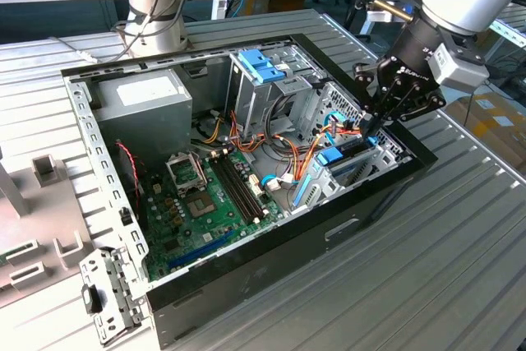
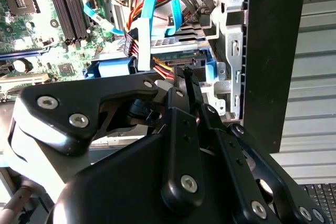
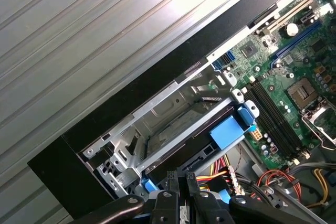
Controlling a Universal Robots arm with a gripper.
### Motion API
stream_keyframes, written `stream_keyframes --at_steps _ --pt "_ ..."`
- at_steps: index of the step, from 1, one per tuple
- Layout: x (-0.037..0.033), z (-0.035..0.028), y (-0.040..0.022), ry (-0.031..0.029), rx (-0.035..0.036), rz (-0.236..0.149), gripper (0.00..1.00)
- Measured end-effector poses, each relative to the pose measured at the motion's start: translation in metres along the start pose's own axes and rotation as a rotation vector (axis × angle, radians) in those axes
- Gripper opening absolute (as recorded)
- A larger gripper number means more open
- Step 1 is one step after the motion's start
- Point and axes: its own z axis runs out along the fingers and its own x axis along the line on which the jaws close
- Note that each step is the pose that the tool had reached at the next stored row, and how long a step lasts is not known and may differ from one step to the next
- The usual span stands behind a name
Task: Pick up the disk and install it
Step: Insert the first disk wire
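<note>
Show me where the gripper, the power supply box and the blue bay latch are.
gripper [image 1: 371, 123], exterior view, between its fingertips.
power supply box [image 1: 141, 107], exterior view, its grey top.
blue bay latch [image 3: 227, 131], first wrist view, its flat face.

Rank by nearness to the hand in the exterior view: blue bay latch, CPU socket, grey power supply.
From the hand:
1. Blue bay latch, just below it at the case's front corner.
2. CPU socket, mid-motherboard.
3. Grey power supply, far corner, toward the exterior view's left.
</note>
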Motion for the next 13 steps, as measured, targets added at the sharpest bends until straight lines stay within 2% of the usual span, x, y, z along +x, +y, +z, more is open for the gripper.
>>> stream_keyframes --at_steps 6,13 --pt "-0.0001 0.0002 0.0002 0.0000 0.0003 0.008 0.17" --pt "0.0001 0.0011 0.0004 0.0000 0.0038 0.073 0.17"
